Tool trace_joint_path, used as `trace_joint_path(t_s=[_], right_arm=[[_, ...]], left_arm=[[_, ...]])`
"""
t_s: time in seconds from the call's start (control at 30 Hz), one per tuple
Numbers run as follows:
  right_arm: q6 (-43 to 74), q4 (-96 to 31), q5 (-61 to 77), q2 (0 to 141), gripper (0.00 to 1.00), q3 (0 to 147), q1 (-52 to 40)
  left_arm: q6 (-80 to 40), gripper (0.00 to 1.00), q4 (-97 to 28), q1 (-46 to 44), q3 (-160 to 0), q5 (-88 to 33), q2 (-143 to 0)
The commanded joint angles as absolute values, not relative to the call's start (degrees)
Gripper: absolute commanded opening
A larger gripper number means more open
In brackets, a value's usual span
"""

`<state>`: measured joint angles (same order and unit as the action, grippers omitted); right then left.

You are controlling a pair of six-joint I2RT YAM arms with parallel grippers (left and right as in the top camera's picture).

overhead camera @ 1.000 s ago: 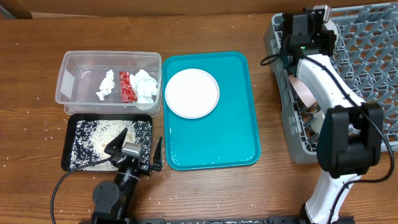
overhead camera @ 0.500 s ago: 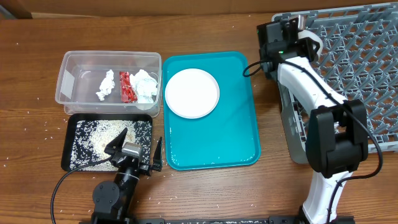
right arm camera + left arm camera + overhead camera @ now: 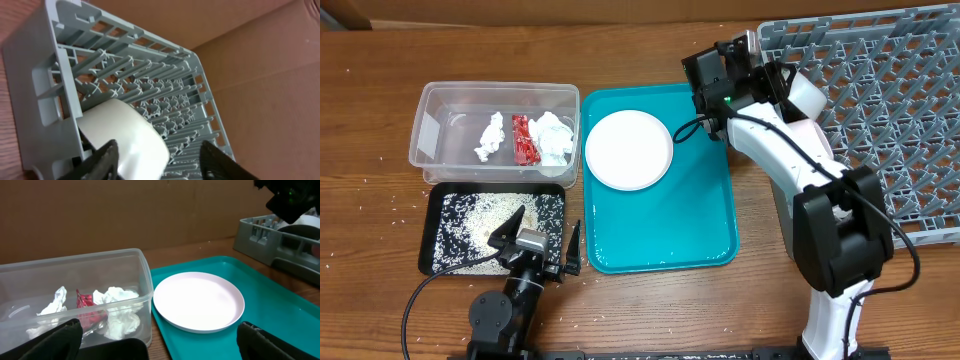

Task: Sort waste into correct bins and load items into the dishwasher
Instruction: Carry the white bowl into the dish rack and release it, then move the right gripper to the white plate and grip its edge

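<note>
My right gripper (image 3: 767, 78) hangs open over the far right corner of the teal tray, fingers pointing at the grey dishwasher rack (image 3: 880, 100). In the right wrist view its gripper (image 3: 162, 165) holds nothing, and a white bowl (image 3: 125, 135) rests on its side inside the rack (image 3: 150, 85), beyond the fingertips. A round white plate (image 3: 628, 150) lies on the teal tray. The clear tub (image 3: 440, 110) holds a red wrapper (image 3: 524, 138) and white tissue wads (image 3: 552, 138). Rice grains (image 3: 480, 215) fill the black tray (image 3: 432, 225). My left gripper (image 3: 542, 240) rests open at the table's front edge, facing the plate (image 3: 198, 301).
The teal serving tray (image 3: 670, 220) lies between the bins and the rack. Stray rice grains (image 3: 380, 215) dot the wooden table left of the black tray. The right arm's white links (image 3: 790, 160) stretch along the rack's left wall.
The right gripper has opened and drawn back leftward from the rack to above the teal tray's corner, leaving the white bowl in the rack. The left arm has not moved.
</note>
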<state>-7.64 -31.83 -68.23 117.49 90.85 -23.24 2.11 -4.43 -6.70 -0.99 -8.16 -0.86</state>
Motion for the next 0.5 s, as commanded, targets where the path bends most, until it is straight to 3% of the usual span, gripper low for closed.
trace_joint_path(t_s=[0.0, 0.13, 0.2, 0.23, 0.4, 0.47], right_arm=[[-7.31, -32.84, -63.83, 111.28, 0.57, 92.40, -23.33], [-3.55, -39.29, -46.46, 107.04, 0.62, 92.47, -24.93], [0.32, -44.07, -33.91, 105.38, 0.65, 92.68, -25.82], [4.86, -47.70, -21.17, 104.44, 0.66, 92.71, -26.35], [16.95, -52.34, 13.13, 105.21, 0.65, 91.44, -27.29], [20.25, -51.68, 18.09, 106.08, 0.64, 90.02, -28.32]], left_arm=[[3.05, 1.00, -4.19, -6.35, -0.54, -8.16, -0.27], [3.05, 1.00, -4.19, -6.35, -0.54, -8.16, -0.27], [3.05, 1.00, -4.19, -6.35, -0.54, -8.16, -0.27], [3.05, 1.00, -4.19, -6.35, -0.54, -8.16, -0.27], [3.05, 1.00, -4.19, -6.35, -0.54, -8.16, -0.27], [3.05, 1.00, -4.19, -6.35, -0.54, -8.16, -0.27]])
